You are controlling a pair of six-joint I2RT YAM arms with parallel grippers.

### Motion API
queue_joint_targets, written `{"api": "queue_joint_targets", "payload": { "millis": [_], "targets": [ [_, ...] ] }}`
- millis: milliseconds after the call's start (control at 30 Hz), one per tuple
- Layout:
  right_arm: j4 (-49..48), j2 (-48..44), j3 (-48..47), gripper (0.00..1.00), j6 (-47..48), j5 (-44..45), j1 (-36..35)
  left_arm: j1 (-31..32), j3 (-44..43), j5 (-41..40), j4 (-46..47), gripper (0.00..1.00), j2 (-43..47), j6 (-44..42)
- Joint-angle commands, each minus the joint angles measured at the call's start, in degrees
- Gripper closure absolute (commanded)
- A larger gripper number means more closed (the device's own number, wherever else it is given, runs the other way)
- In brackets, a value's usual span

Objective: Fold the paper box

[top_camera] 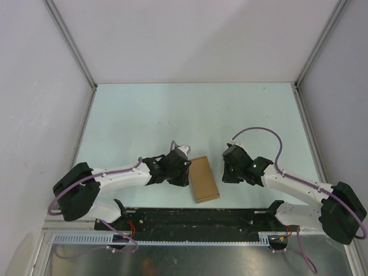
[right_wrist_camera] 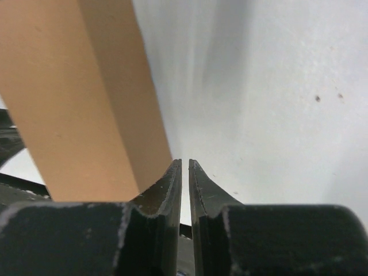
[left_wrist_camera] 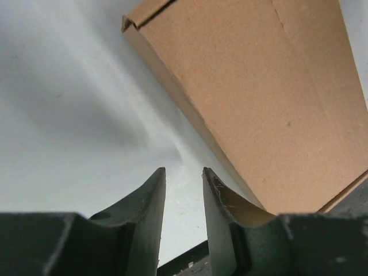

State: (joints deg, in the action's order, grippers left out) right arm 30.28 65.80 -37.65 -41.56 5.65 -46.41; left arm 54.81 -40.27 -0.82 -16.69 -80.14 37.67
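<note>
The paper box (top_camera: 204, 179) is a small closed brown cardboard box lying flat on the pale table between my two grippers, near the front edge. My left gripper (top_camera: 185, 172) sits just left of the box, its jaws slightly apart and empty. In the left wrist view the box (left_wrist_camera: 270, 98) lies up and to the right of the gripper (left_wrist_camera: 183, 169). My right gripper (top_camera: 225, 172) sits just right of the box, shut and empty. In the right wrist view the box (right_wrist_camera: 75, 98) stands to the left of the gripper (right_wrist_camera: 185, 162), close beside the left finger.
The black base rail (top_camera: 195, 218) runs along the near edge just in front of the box. White walls with metal frame posts (top_camera: 69, 43) enclose the table (top_camera: 172, 115) on the left, right and far sides.
</note>
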Motion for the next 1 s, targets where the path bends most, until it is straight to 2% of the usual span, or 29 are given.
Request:
{"api": "queue_joint_targets", "payload": {
  "millis": [0,300,600,967],
  "targets": [
    [4.0,-3.8,2.1,0.86,-0.5,0.3,-1.0,1.9,1.2,-1.2,1.7,0.63,4.1,4.4],
    [3.0,-5.7,4.2,0.88,-2.2,-3.6,-4.8,7.6,2.7,-3.0,2.1,0.64,6.0,11.1],
    [1.6,-1.7,4.2,0.89,-6.8,-3.0,-10.1,13.0,1.5,-4.0,2.4,0.64,1.0,14.7],
    [-2.1,-0.8,4.6,0.91,-10.1,-2.7,-11.9,14.4,-0.3,-4.4,3.0,0.65,-1.4,15.7]
  ]
}}
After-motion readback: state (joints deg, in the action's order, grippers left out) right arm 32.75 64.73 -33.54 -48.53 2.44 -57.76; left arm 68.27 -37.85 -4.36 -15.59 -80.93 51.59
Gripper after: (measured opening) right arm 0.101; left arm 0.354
